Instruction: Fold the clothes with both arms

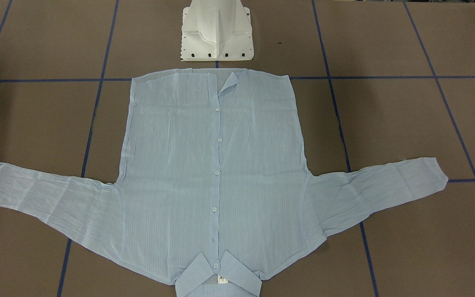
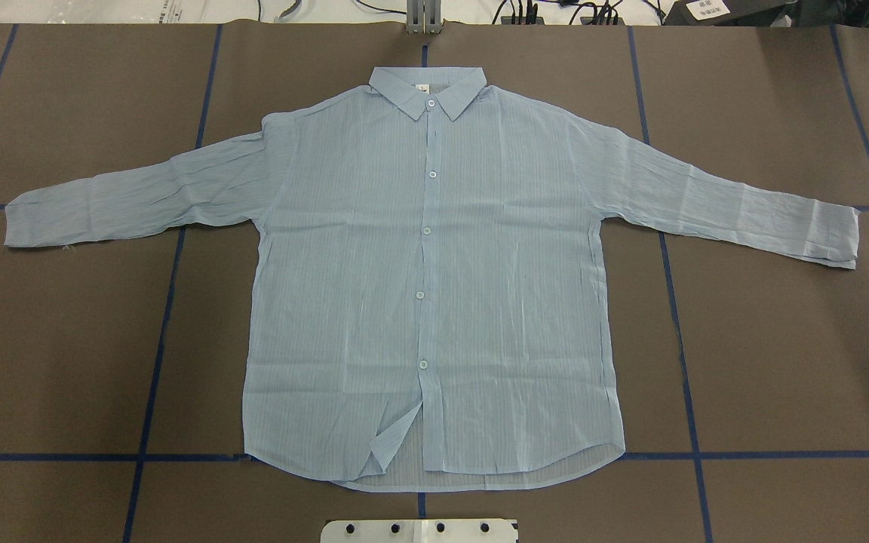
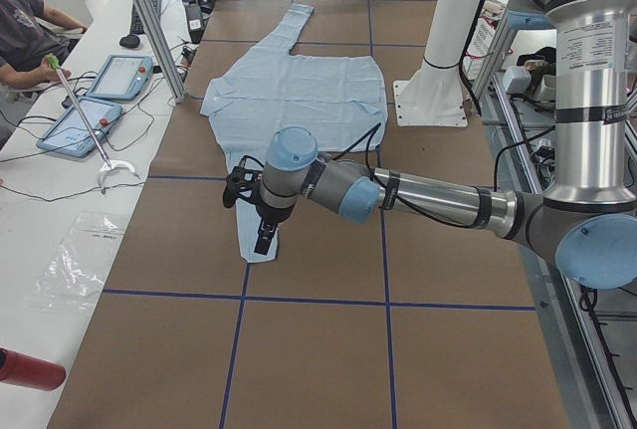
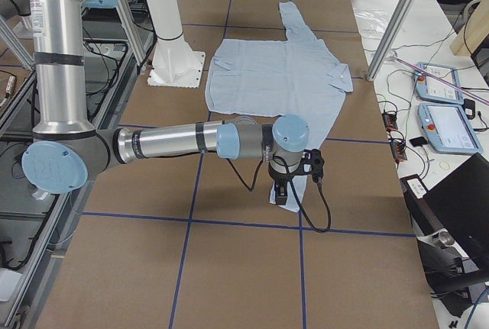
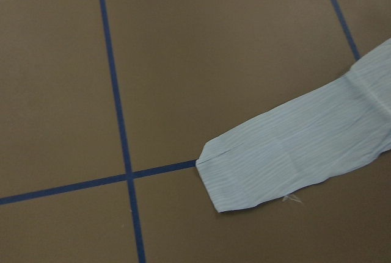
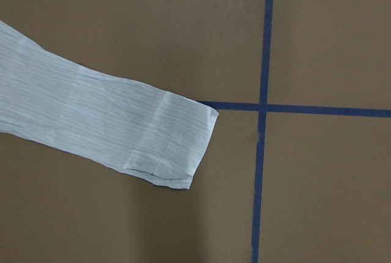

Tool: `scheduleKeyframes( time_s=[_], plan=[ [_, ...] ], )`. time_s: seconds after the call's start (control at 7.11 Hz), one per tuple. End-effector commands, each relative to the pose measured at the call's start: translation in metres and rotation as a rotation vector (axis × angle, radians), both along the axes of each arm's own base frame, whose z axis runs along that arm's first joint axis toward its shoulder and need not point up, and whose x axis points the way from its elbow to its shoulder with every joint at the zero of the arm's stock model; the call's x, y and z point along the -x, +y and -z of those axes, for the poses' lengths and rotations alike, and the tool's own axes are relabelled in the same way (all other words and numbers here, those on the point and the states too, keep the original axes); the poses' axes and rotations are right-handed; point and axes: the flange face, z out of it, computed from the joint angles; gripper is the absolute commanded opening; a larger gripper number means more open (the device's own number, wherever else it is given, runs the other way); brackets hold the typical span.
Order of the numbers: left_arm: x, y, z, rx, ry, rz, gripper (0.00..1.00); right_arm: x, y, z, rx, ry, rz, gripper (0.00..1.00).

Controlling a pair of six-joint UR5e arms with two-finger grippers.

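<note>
The pale-blue striped shirt (image 2: 434, 286) lies flat and buttoned on the brown table, collar at the far side and both sleeves spread out. In the exterior left view my left gripper (image 3: 261, 237) hangs high over the left sleeve's cuff (image 5: 263, 171). I cannot tell whether it is open or shut. In the exterior right view my right gripper (image 4: 281, 194) hovers over the right sleeve's cuff (image 6: 171, 141), and its state is also unclear. Neither wrist view shows any fingers. No arm appears in the overhead or front-facing views.
The white pedestal base (image 1: 217, 33) stands at the robot's edge of the table, close to the shirt's hem. Blue tape lines (image 2: 159, 339) grid the tabletop. A person (image 3: 25, 41) sits at a side bench with tablets (image 3: 85, 125) and cables.
</note>
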Motion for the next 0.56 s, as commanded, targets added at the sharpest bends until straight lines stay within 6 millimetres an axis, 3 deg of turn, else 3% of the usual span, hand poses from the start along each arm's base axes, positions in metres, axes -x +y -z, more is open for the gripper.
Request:
scheduleKeyframes(
  time_s=[0.0,0.42],
  plan=[
    [0.020,0.004,0.001,-0.021,-0.006,0.029,1.00,0.000,0.004,-0.003,0.005,-0.006,0.002,1.00],
    [0.019,0.024,0.000,-0.016,0.004,0.026,1.00,0.000,0.007,0.007,-0.012,-0.005,-0.003,1.00]
  ],
)
